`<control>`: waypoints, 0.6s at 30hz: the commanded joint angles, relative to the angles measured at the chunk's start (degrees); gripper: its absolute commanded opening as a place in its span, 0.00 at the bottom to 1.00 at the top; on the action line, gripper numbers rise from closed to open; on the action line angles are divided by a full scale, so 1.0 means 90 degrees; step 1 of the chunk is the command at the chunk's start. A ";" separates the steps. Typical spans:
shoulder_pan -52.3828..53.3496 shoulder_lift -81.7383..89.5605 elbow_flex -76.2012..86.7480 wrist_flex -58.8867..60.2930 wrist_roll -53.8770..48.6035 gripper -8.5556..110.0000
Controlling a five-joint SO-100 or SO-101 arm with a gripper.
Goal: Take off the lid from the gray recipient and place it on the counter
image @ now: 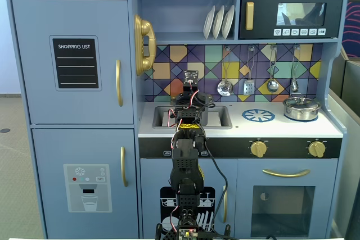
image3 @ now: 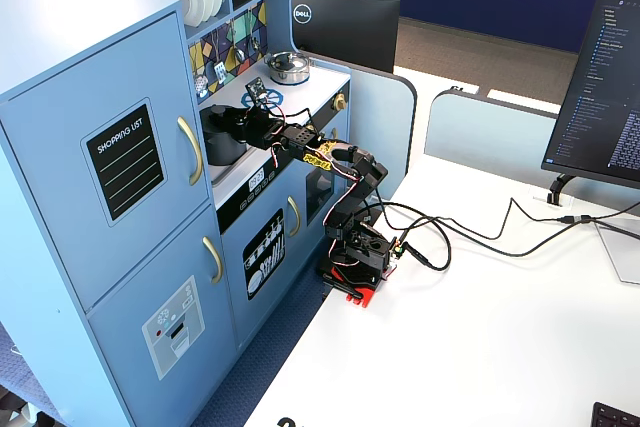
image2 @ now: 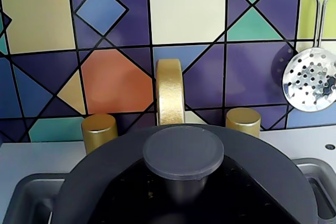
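Observation:
The dark gray lid (image2: 100, 169) fills the bottom of the wrist view, its round knob (image2: 184, 152) dead centre and very close. In a fixed view the gray recipient (image3: 222, 143) stands in the sink recess of the white counter (image: 242, 128), and my gripper (image3: 246, 117) is right over its top at the lid. In the other fixed view my arm (image: 185, 161) hides pot and lid. Black shapes flank the knob's stem in the wrist view, but the fingers do not show clearly, so I cannot tell whether they are open or shut.
A gold faucet (image2: 170, 93) and two gold taps (image2: 98, 129) stand just behind the lid, against the tiled wall. A skimmer (image2: 310, 80) hangs at the right. A shiny silver pot (image: 301, 108) sits at the counter's right end, beside the blue burner ring (image: 258, 116).

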 commanded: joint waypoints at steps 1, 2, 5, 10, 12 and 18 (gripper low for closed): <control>-0.0088 0.0195 -0.0537 -0.0234 0.0059 0.07; -0.0098 0.0215 -0.0605 -0.0215 0.0020 0.07; -0.0146 0.0234 -0.0879 -0.0195 -0.0068 0.07; -0.0273 0.0361 -0.1270 0.0000 -0.0186 0.07; -0.0254 0.0449 -0.1309 0.0088 -0.0244 0.07; 0.0664 0.0586 -0.1475 0.0322 -0.0127 0.07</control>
